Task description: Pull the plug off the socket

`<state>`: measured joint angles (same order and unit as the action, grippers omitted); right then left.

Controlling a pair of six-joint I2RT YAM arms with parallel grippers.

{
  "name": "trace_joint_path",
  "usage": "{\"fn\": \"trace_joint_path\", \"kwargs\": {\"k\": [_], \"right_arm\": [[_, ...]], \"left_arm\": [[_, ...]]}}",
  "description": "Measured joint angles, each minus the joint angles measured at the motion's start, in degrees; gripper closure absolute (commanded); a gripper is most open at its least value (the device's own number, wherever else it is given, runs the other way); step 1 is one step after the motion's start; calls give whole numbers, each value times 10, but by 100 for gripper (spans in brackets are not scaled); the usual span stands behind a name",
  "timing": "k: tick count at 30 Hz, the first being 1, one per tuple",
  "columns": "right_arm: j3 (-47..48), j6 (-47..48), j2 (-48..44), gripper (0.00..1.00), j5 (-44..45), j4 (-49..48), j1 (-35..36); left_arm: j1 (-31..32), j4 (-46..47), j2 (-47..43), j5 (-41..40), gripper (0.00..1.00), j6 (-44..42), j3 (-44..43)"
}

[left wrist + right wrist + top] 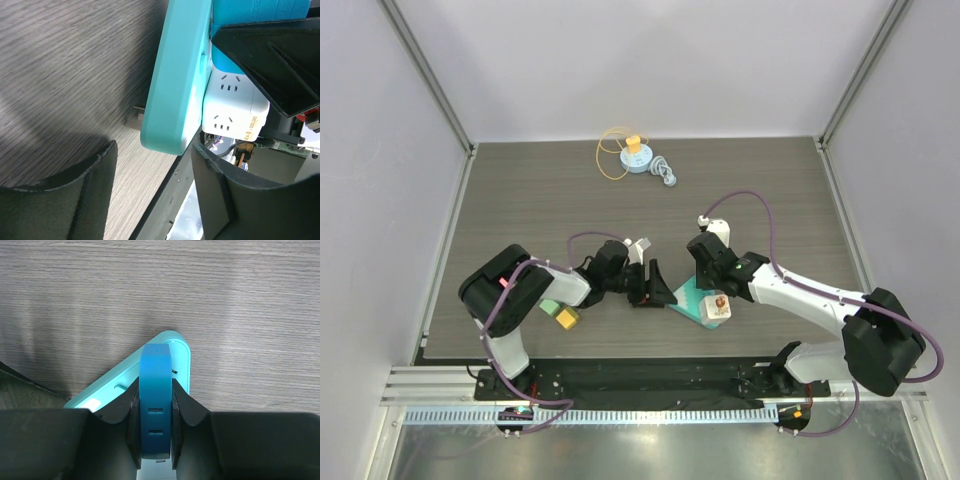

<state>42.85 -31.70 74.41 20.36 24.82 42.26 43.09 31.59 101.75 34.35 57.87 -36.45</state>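
While the right claw [155, 390] is clamped narrow on the blue plug [155, 370], its two dark fingers [115, 415] press the plug's flat sides and hold it upright. The plug stands over the teal socket strip [175, 342], which lies on the wood-grain surface [520, 200] near the front edge, between the two arms. From the left wrist view the blue body sits against the strip's face, but I cannot tell whether its pins are in the socket or out.

The left claw [155, 146] stands about half open and holds nothing. One finger [65, 200] is low over the surface beside the strip [175, 75], and the other is on the side of the white adapter [232, 107] that sits on the strip. The strip's rounded end lies just ahead of the gap between them. I cannot tell whether either finger touches it.

Seen from above, the left arm is folded at the elbow, its forearm running low and rightward to put its claw [655, 288] at the strip's left end [688, 300]. The right arm stretches leftward from its base, with the wrist tipped down so that its claw [703, 275] points at the strip from above.
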Motion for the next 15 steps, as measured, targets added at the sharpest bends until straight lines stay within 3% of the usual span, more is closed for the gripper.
{"fn": "trace_joint_path", "kwargs": {"k": [15], "right_arm": [[0, -8, 4, 99, -6, -5, 0]], "left_arm": [[2, 25, 28, 15, 48, 8, -12]]}}
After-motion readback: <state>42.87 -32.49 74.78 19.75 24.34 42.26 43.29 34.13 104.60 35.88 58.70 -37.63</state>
